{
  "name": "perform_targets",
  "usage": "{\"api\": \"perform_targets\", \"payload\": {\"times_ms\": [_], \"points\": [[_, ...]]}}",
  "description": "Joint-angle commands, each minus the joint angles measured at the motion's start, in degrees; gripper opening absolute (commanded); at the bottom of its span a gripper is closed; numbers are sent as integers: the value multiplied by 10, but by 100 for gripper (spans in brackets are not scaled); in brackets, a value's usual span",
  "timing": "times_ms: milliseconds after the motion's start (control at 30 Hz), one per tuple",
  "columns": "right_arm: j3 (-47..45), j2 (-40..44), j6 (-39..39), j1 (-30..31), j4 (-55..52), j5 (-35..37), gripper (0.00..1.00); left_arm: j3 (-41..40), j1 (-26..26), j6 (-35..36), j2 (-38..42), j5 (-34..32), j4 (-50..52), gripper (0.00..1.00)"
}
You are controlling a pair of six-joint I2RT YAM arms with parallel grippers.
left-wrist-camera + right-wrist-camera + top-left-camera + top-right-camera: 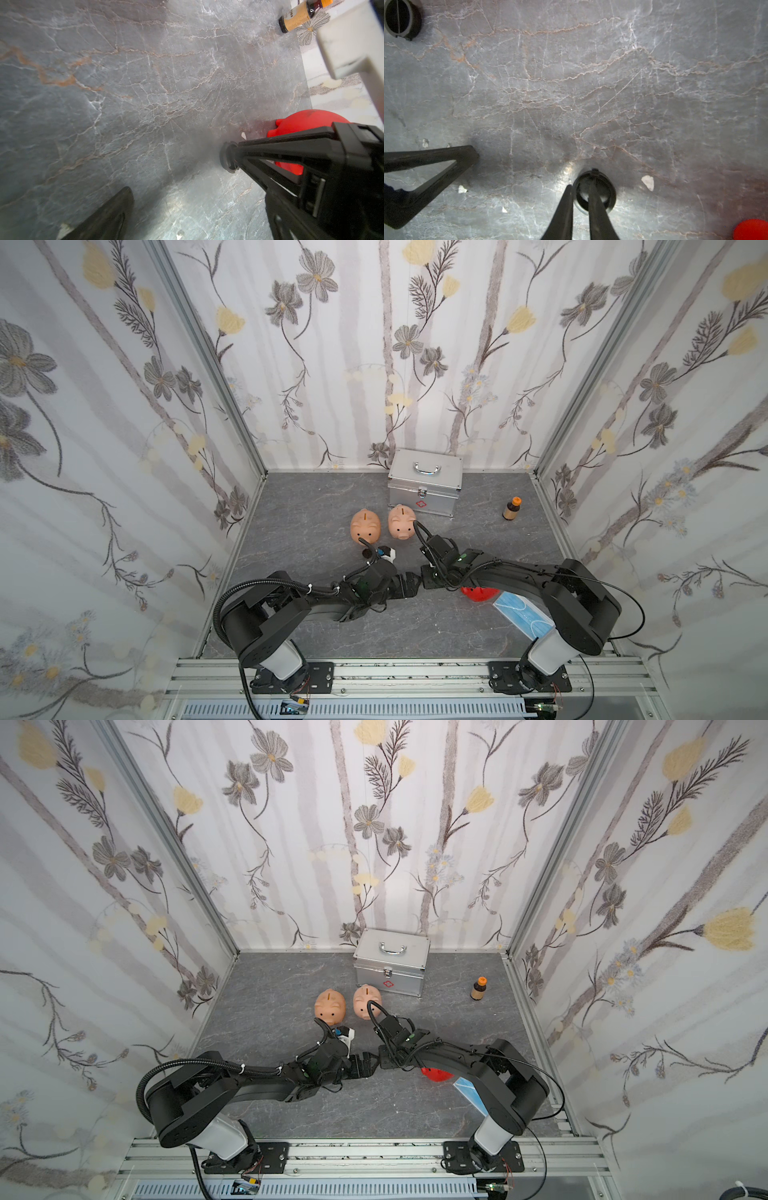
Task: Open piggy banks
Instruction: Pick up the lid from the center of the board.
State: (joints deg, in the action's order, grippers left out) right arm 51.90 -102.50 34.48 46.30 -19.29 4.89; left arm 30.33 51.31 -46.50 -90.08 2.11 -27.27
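Centrally, low over the grey, marble-veined table (591, 83), the right gripper (581, 185) sets its two slim black fingers nearly together, pinching the thin wall of a black plug (612, 194). The plug is a hollow round plastic cap with a small tab on its rim. Whether it touches the table cannot be told. The red piggy bank (307, 122), glossy and rounded, lies just beside it, mostly hidden beneath the right forearm in both top views.

The left gripper (409, 585) faces the right one tip to tip. Its triangular, open-framed fingers (436, 154) are spread wide and hold nothing. Both arms reach inward from their bases with forearms nearly level, meeting at mid-table.

Farther back stand the left peach-pink pig (365, 524) and the right peach-pink pig (402, 522), smooth and matte, snouts toward the arms. A second plug (402, 18), crossed by a thin bar, lies flat near the left one. Behind them sits a ribbed silver case (424, 485), with a small brown bottle (512, 508) off to its right. A pleated blue face mask (523, 614) lies under the right arm.
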Motion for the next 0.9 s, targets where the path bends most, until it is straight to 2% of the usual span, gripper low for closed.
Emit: {"api": "perform_targets", "payload": {"times_ms": [0,700,867], "points": [[4,-6,5,0,6,19,18,5,0,-3,-7,-7,-4,100],[13,-49,3,3,-18,27,14,-2,0,-8,-6,-11,-8,100],[14,-55,2,5,-27,27,8,-2,0,-9,-5,-13,-8,100]]}}
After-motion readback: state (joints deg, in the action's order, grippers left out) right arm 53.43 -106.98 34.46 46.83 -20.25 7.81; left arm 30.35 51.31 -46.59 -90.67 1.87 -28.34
